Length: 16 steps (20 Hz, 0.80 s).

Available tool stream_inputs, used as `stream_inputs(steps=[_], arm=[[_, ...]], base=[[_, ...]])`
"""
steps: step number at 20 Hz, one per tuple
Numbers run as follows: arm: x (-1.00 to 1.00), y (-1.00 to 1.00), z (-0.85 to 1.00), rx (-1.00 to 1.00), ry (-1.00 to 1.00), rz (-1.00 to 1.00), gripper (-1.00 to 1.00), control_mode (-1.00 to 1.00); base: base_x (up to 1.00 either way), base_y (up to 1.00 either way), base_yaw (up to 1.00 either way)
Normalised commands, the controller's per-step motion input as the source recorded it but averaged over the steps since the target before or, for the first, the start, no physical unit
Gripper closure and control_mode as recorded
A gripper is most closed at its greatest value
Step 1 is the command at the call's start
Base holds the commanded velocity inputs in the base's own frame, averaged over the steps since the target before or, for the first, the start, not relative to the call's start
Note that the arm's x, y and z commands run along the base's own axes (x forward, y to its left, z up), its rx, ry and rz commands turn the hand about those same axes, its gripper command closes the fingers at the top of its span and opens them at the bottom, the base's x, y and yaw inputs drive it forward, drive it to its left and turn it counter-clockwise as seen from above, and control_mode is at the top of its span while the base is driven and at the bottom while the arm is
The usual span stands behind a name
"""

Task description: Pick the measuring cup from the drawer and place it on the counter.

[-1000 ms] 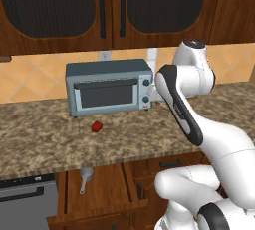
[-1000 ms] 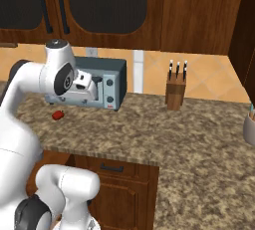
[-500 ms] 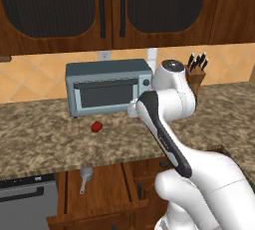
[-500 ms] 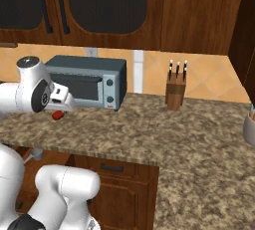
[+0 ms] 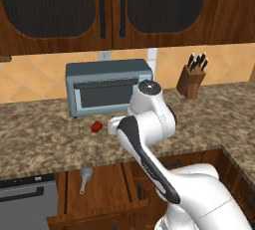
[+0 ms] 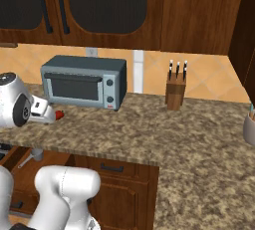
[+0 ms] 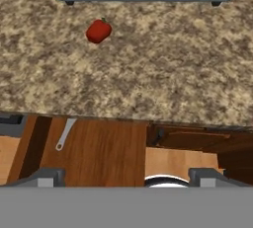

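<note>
The measuring cup (image 5: 85,176) lies in the open drawer (image 5: 107,196) near its back left, bowl toward the counter (image 5: 45,142), thin handle pointing out. From the right base view the measuring cup (image 6: 34,154) sits just under the counter (image 6: 149,134) edge. In the hand view only its handle (image 7: 65,133) shows on the drawer (image 7: 104,155) bottom; the counter (image 7: 148,74) edge hides the bowl. My gripper (image 7: 127,177) is open, high above the drawer and right of the handle, nothing between its fingertips (image 7: 47,176).
A blue-grey toaster oven (image 5: 107,87) stands at the back of the counter, a small red lump (image 5: 96,126) in front of it. A knife block (image 5: 191,79) is at the back right. A dishwasher (image 5: 25,199) flanks the drawer on the left, closed drawer fronts (image 6: 114,167) on the right.
The arm has swung left and bent lower over the counter's front edge, bringing the hand above the open drawer. The cup, the red lump and the drawer have not moved.
</note>
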Motion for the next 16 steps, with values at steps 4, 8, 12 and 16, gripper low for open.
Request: stream_inputs(steps=[4,8,12,16], arm=[[0.0,0.65,-0.51,0.0,0.01,0.04,-1.0,-1.0],[0.02,0.61,-0.47,0.0,0.04,0.06,-1.0,-1.0],[0.1,0.52,-0.43,0.0,0.07,0.03,-1.0,-1.0],[0.09,0.47,-0.47,0.0,0.11,0.0,-1.0,-1.0]], base=[[0.0,0.0,0.0],[0.0,0.0,0.0],[0.0,0.0,0.0],[0.0,0.0,0.0]])
